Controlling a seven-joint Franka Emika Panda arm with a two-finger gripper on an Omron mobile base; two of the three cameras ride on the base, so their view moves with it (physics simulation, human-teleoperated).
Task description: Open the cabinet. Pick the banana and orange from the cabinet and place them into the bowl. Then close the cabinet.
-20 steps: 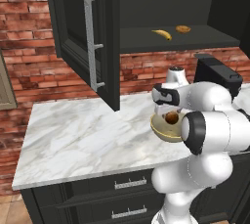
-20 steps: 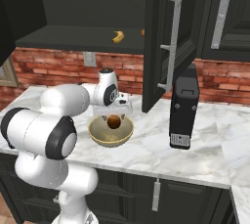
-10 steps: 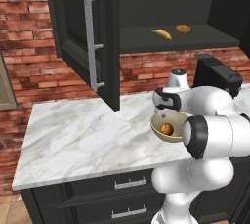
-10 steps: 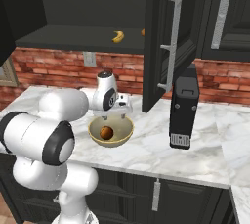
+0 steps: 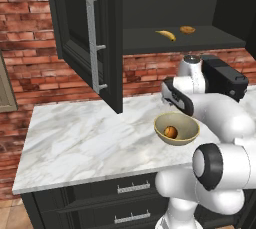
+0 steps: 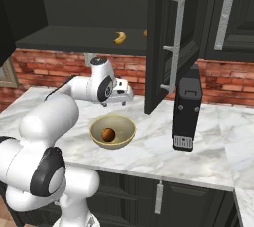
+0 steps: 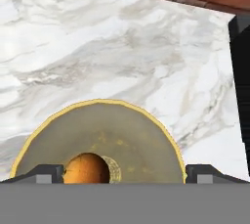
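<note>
cabinet (image 5: 90,48): doors swung wide open, so you can see right onto the dark shelf inside. Long silver bar handle (image 5: 93,43) on the left door, and the right door (image 6: 166,37) hangs open over the counter in the right base view.

banana (image 5: 166,35): on the cabinet shelf, lying flat, little yellow curve. Also shows from the other side (image 6: 119,36).

orange-brown lump (image 5: 187,29): on the same shelf, just beside the banana on its right, not touching it as far as I can see. Flatter than a ball.

orange (image 5: 171,132): sitting in the bowl, down at the bottom, a bit off centre. Hand view has it right at the lower edge (image 7: 87,169).

bowl (image 5: 162,123): tan one with the orange inside, on the marble counter (image 5: 85,138) near the front edge. Nothing in it but the orange.

gripper (image 5: 172,98): above the bowl's back rim and clear of it, not touching the fruit. Fingers spread wide with nothing between them; in the hand view the two dark tips (image 7: 46,173) sit far apart on either side of the bowl.

black appliance (image 6: 186,107): tall boxy thing standing upright on the counter to the right of the bowl, well apart from it.

brick wall (image 5: 30,38): red brick behind the counter.

drawers (image 5: 125,193): dark, under the counter, short horizontal handles, shut.
</note>
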